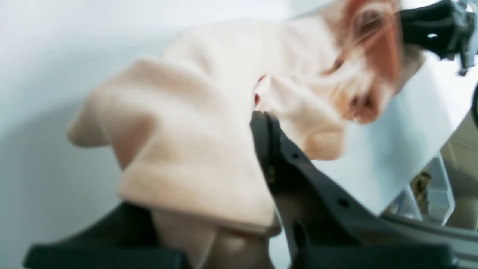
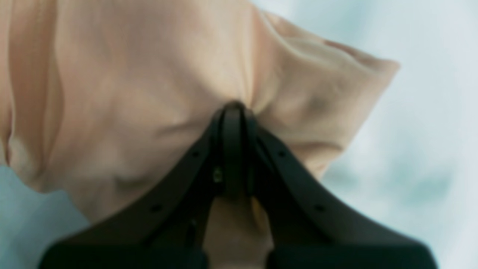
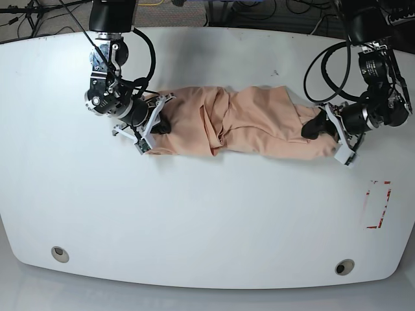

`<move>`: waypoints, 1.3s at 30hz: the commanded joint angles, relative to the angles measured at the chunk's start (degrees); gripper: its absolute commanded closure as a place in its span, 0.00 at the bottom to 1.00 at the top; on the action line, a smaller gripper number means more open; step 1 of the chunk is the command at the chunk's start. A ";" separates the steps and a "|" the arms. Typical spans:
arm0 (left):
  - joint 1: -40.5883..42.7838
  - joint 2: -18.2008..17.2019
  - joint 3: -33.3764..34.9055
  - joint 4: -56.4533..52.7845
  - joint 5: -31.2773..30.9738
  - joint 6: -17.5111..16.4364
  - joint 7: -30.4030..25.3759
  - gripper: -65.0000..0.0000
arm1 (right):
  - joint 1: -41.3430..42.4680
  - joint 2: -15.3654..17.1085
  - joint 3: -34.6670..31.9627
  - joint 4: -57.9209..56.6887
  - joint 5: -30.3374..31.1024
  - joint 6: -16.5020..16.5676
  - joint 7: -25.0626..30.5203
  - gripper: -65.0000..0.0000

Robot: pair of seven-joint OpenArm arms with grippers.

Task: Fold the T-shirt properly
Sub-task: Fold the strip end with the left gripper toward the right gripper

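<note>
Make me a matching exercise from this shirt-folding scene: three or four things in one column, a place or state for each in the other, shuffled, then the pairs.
Things:
1. T-shirt
2. left end effector
3. right end effector
4. red corner marks

Places or states:
A. on bare table, base view's right
B. grips the shirt's base-view left end
C. stretched between both arms
D. grips the shirt's base-view right end

Pairs: 1-C, 2-D, 3-B, 4-A

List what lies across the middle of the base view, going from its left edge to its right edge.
Bare white table → right gripper, black, clamped on the shirt's end → long bunched peach T-shirt → left gripper, black, clamped on the other end → red tape marks.
</note>
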 commanded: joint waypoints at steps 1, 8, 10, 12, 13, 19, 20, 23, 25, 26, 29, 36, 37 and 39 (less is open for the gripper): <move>-1.58 -0.22 1.94 3.26 -1.35 -0.19 0.20 0.93 | 0.70 0.57 0.08 0.52 -0.20 0.32 -0.21 0.97; -2.89 0.66 9.50 7.22 -1.35 -0.19 0.20 0.93 | 0.70 0.66 0.08 0.35 -0.29 0.32 -0.21 0.97; -3.86 1.63 10.91 7.31 -1.35 -0.19 0.29 0.93 | 0.70 1.01 0.08 0.26 -0.29 0.32 -0.21 0.97; -4.65 2.59 12.31 7.31 -1.35 -0.19 0.29 0.93 | 0.70 1.27 -0.09 0.26 -0.29 0.32 -0.21 0.97; -5.09 3.21 13.11 7.31 -1.35 -0.19 0.29 0.93 | 0.61 1.27 -0.09 0.26 -0.29 0.32 -0.21 0.97; -7.64 7.52 17.50 7.04 -1.26 -0.19 0.29 0.93 | 0.53 1.36 -0.09 0.26 -0.29 0.32 -0.21 0.97; -8.17 8.92 18.73 7.04 -1.08 -0.19 0.29 0.93 | 0.53 1.36 -0.09 0.26 -0.29 0.32 -0.21 0.97; -8.35 12.00 20.84 7.04 -0.91 -0.19 0.29 0.93 | 0.44 1.36 -0.09 0.26 -0.29 0.32 -0.21 0.97; -8.43 14.11 22.16 6.52 -0.82 -0.19 0.29 0.93 | 0.44 1.36 -0.09 0.26 -0.29 0.32 -0.21 0.97; -8.43 14.99 22.69 5.90 -0.82 -0.19 0.29 0.93 | 0.44 1.36 -0.09 0.26 -0.29 0.32 -0.29 0.97; -8.52 17.89 24.01 3.09 -0.82 -0.19 0.29 0.93 | 0.44 1.36 -0.09 0.26 -0.29 0.32 -0.38 0.97; -8.78 22.63 24.45 -1.31 3.40 -0.19 0.11 0.92 | 0.44 1.36 -0.09 0.43 -0.29 0.32 -0.38 0.97; -9.14 22.63 24.45 -1.39 4.02 -0.19 0.02 0.92 | 0.35 1.36 -0.09 0.43 -0.29 0.32 -0.38 0.97; -9.58 22.63 24.45 -1.48 4.81 -0.19 0.02 0.92 | 0.35 1.36 -0.09 0.43 -0.29 0.32 -0.38 0.97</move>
